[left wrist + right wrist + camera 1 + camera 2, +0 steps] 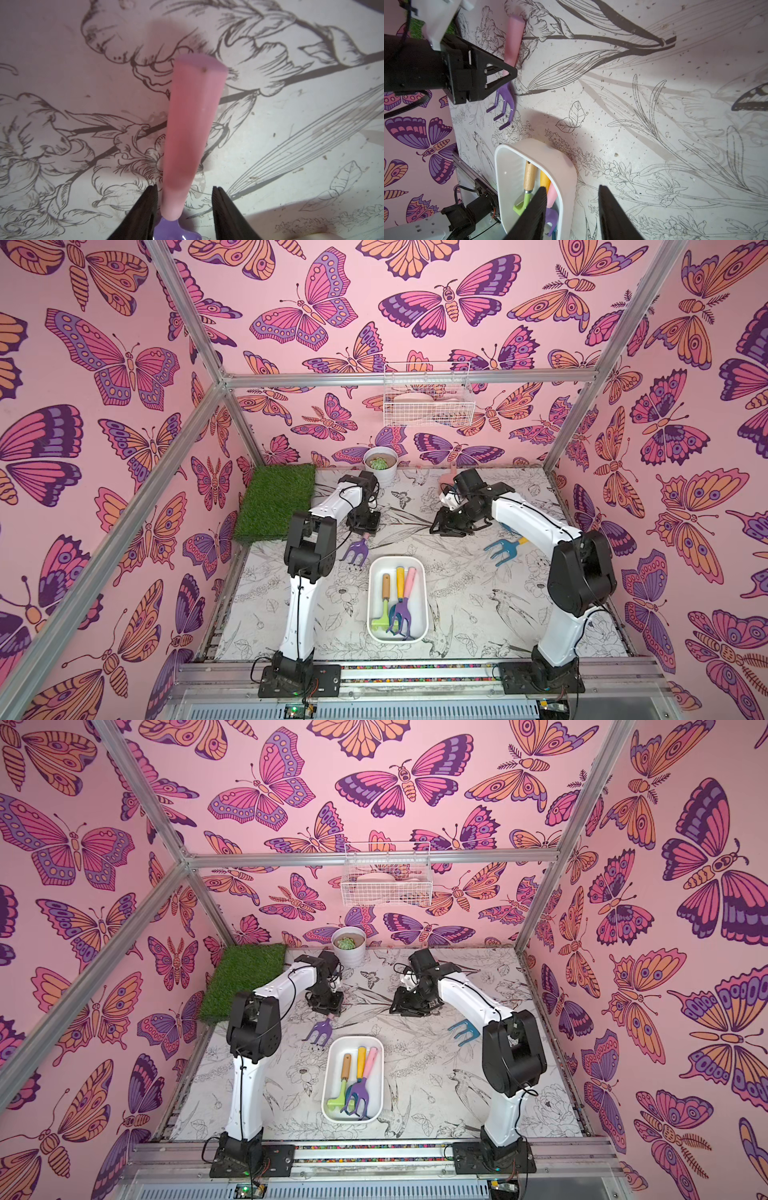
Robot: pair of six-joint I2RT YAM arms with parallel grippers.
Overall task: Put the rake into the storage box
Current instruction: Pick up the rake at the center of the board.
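**Both top views.** The left claw (365,529) (326,1006) points down at the table (457,614). The rake (355,551) (319,1031) shows only its purple head, just on the base side of the claw; the claw body hides the handle. How far the jaws stand apart cannot be read from here.
The right claw (436,527) (395,1006) sits low over the table, tips toward the left claw and well apart from it.
The storage box (424,605) (381,1081) lies base-side of both claws, between the arms. It holds three hand tools.
A blue rake (500,551) lies on the base side of the right claw, beside that arm.

**Left wrist.** This view shows what the top views hide: the rake's pink handle (193,124) runs out between the fingers (145,212). One finger is at the handle's edge. The other stands off, with table showing in the gap, so the jaws are apart and not clamped. The handle is blurred.

**Right wrist.** The right claw (571,187) has its fingers parted, with part of the storage box (562,166), some of its tools and the table behind the gap.
This is the only side view of the left claw (506,72): its tip is down where the rake's (504,104) handle meets the purple neck. The rake lies flat on the table, outside the box, near its end wall but apart from it.
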